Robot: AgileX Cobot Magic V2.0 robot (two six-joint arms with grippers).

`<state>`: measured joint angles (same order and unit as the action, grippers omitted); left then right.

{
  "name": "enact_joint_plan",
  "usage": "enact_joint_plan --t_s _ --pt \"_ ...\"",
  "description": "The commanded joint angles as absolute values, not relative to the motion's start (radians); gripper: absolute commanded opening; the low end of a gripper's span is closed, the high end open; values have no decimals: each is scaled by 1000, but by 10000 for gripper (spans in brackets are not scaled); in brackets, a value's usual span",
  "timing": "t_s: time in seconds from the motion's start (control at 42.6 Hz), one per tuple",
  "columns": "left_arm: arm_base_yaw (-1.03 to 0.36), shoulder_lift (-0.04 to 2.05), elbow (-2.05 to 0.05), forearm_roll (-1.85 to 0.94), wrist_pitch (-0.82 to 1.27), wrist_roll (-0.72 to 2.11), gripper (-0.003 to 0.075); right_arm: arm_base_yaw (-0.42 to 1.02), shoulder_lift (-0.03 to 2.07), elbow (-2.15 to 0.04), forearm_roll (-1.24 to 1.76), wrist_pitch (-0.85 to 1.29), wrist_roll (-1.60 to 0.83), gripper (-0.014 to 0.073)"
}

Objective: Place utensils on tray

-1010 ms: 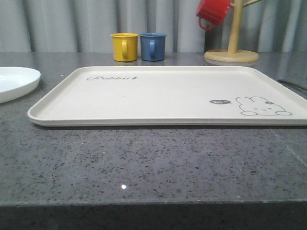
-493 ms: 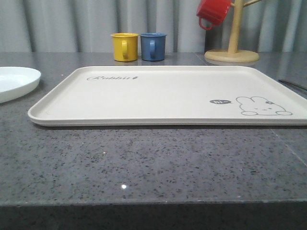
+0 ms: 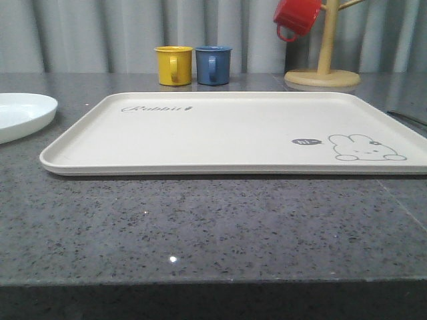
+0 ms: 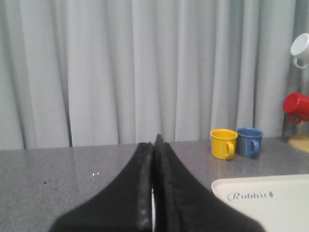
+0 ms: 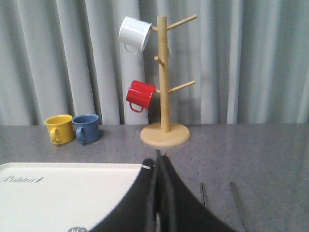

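The cream tray (image 3: 220, 130) with its rabbit drawing lies in the middle of the grey stone table and nothing rests on it. A white plate (image 3: 20, 113) sits just left of the tray. Two slim metal utensils (image 5: 203, 193) (image 5: 237, 200) lie on the table right of the tray (image 5: 58, 193); their ends are cut off, so which ones they are is unclear. My right gripper (image 5: 158, 155) is shut and empty, held high and level, pointing toward the mug tree. My left gripper (image 4: 155, 141) is shut and empty, to the left of the tray's corner (image 4: 270, 203).
A yellow mug (image 3: 173, 65) and a blue mug (image 3: 213, 64) stand behind the tray. A wooden mug tree (image 5: 164, 82) at the back right carries a red mug (image 5: 141, 95) and a white mug (image 5: 134, 34). Grey curtains close off the back.
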<state>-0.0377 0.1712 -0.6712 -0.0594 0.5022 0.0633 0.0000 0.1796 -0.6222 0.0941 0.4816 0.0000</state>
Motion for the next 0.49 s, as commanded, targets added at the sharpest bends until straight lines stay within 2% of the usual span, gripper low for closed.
enact_joint_plan --t_s 0.0,0.258,0.47 --pt "-46 279 -784 -61 562 54 -20 0 294 -722 88 522 0 -113" --pt "-46 430 -805 -64 674 54 -20 0 494 -747 88 669 0 -113" --pt "-46 491 -777 -64 674 54 -20 0 607 -747 81 712 0 -113"
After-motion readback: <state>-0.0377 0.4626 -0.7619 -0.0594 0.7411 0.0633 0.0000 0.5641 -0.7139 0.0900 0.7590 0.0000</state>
